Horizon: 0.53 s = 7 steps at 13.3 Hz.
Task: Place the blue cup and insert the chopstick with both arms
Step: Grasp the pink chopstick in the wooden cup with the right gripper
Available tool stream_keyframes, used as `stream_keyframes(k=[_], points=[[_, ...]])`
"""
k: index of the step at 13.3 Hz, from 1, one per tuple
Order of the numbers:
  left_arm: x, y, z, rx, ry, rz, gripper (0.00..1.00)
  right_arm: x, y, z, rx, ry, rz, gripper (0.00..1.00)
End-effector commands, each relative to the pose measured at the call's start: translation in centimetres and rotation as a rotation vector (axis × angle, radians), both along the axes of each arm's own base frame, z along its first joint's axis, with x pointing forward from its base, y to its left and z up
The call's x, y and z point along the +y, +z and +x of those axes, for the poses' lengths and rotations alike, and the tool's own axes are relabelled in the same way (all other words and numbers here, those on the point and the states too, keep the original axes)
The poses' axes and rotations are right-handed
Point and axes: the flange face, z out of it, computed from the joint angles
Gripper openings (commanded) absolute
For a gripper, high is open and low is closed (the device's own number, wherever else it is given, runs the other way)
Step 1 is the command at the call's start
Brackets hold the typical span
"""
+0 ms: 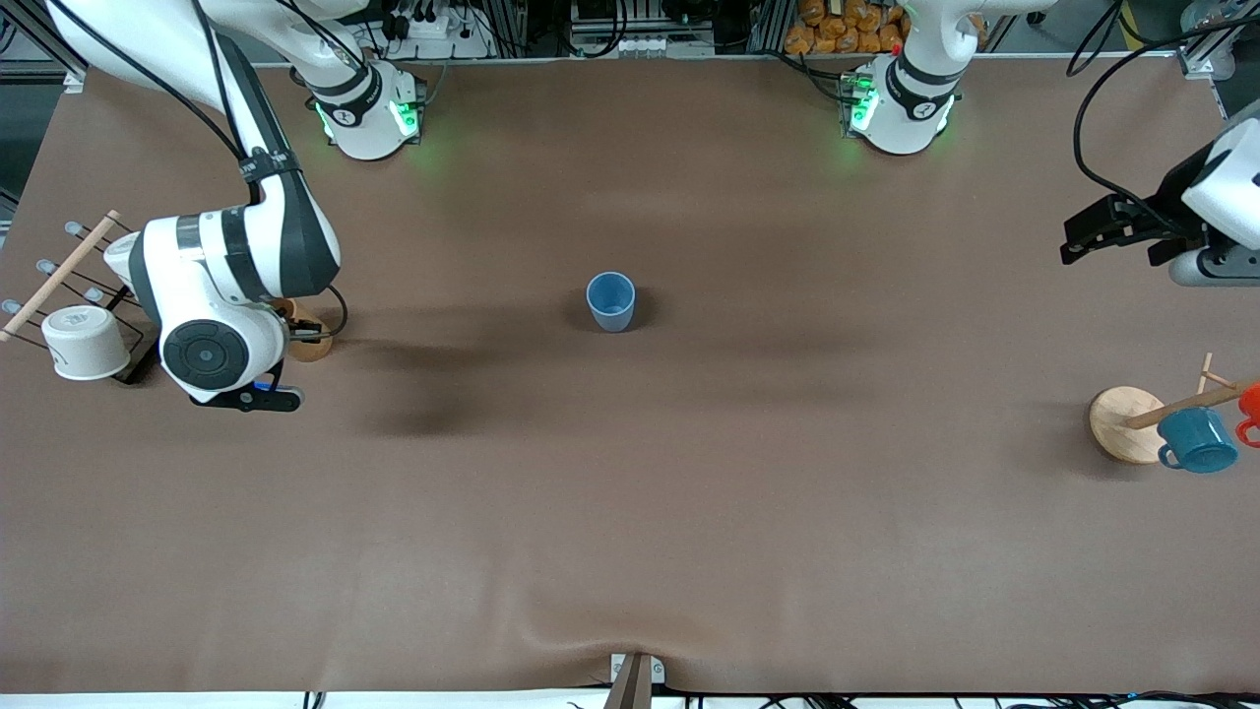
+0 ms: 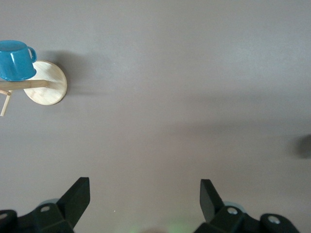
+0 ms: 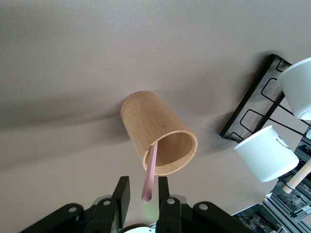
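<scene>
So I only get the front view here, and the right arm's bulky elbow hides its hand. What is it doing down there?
Observer: The right wrist view shows the right gripper at a tan wooden holder, with the pink chopstick sticking out of it.
Operator: Has it grabbed the stick?
Observer: Not yet. Its fingers stand either side of the chopstick's top, with gaps showing.
Operator: And the other hand, at the edge?
Observer: The left wrist view shows the left gripper wide open over bare table, holding nothing.
</scene>
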Motion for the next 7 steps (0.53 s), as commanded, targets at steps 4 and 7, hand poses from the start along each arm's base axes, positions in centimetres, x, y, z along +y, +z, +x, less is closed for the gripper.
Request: stream_keyframes(k=[4,7], points=[[-0.07,0.54,-0.4,-0.018,-0.002,0.002,1.0,-0.42,-0.03,-0.14,-0.011,0.003,-0.022,0.27],[0.25,0.68,-0.09,-0.021,0.006,0.002,1.0,-0.47,-0.08,-0.16,-0.009,0.008,-0.025,0.25]])
